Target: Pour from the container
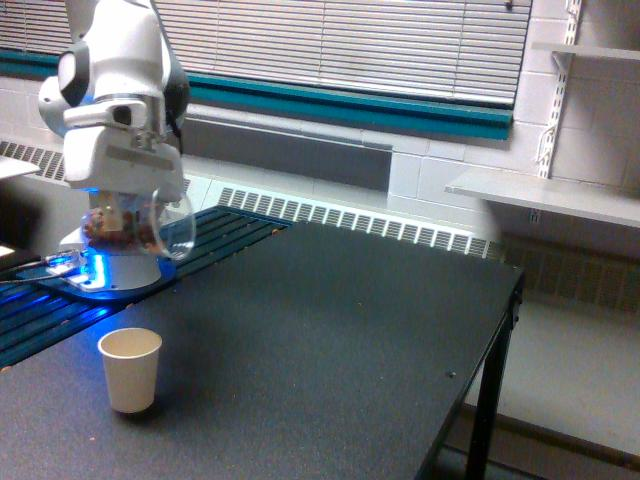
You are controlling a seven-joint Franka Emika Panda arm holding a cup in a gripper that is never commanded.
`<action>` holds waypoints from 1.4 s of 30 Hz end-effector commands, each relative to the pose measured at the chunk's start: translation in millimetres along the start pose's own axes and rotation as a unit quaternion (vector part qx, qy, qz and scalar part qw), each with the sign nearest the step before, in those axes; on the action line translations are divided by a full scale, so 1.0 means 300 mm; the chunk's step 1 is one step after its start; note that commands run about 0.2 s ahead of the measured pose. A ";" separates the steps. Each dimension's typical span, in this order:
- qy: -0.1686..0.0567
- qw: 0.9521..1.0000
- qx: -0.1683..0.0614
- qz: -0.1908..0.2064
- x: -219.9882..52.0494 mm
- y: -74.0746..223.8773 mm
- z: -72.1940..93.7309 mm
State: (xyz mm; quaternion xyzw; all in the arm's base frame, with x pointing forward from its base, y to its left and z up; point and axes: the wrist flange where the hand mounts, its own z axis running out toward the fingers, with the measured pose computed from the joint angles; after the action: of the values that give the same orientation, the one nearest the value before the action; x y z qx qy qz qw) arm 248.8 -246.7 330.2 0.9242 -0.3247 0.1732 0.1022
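The gripper was closed around the clear cup, which hung tipped on its side above the table, its open mouth turned toward the exterior view's right and the brown bits lying low inside it. The paper cup stood upright on the table below, apart from the clear cup and a little nearer the camera. To pour well, I judged the mouth of the clear cup needed to sit right over the paper cup's rim before tilting further, and the tilt should go slowly, since loose bits tend to slide out all at once and the paper cup's opening was the narrower of the two. Nothing stood between the two cups. The arm's lit base sat behind, and a radiator grille ran along the wall
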 end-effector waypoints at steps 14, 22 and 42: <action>-0.028 0.998 -0.050 0.021 -0.106 0.121 0.056; -0.040 0.997 -0.061 0.012 -0.127 0.121 0.089; -0.053 0.995 -0.083 -0.013 -0.097 0.128 0.146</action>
State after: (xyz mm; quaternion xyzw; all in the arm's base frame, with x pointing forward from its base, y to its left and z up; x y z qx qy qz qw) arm 213.4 -273.7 286.6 0.9278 -0.3207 0.0992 0.1626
